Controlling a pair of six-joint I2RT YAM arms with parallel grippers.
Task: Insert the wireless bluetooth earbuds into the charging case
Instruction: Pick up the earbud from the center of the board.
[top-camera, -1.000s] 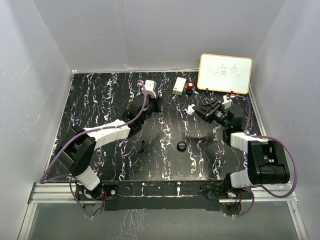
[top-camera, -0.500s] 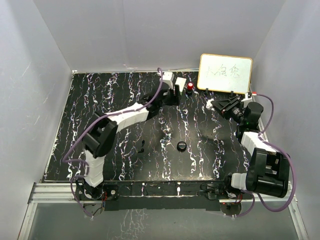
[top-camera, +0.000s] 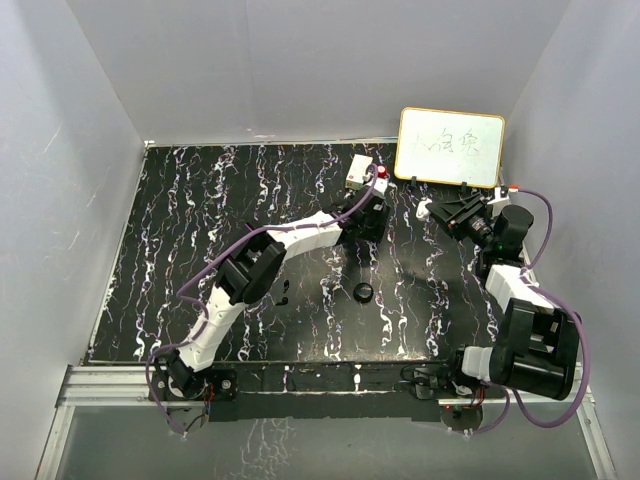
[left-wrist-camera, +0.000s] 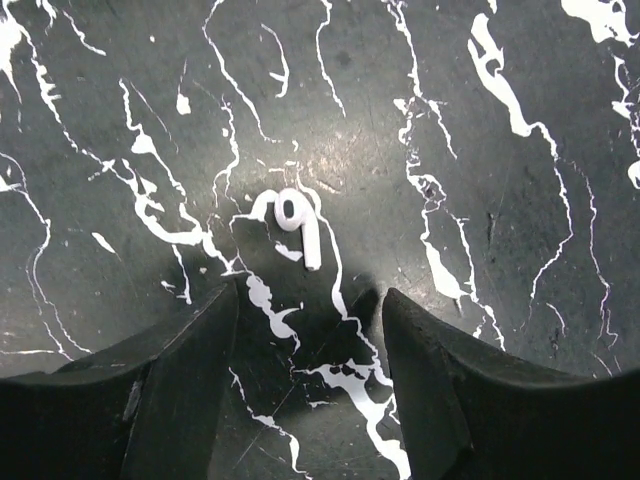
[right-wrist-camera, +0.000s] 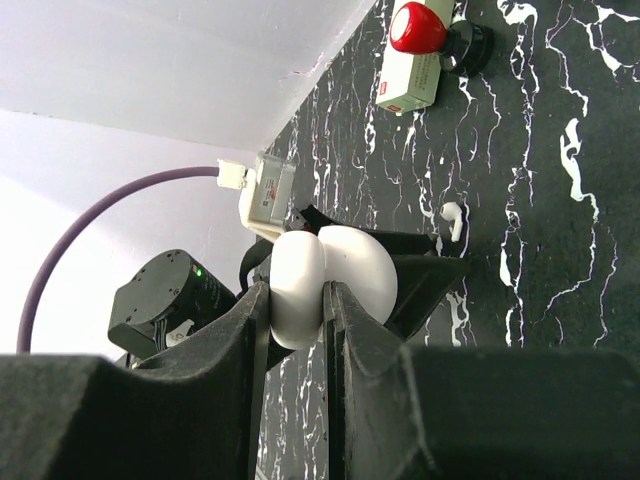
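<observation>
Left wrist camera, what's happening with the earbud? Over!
Left tool open, poised over white earbud. Right tool shut on white charging case. Nothing between left tool and earbud.

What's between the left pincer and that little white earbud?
Nothing but bare marbled table, seen in the left wrist view; the left pincer stands open short of the white earbud.

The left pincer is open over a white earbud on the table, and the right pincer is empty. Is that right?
No. The right pincer is shut on the white charging case, as the right wrist view shows. The left pincer is open over the white earbud on the table.
</observation>
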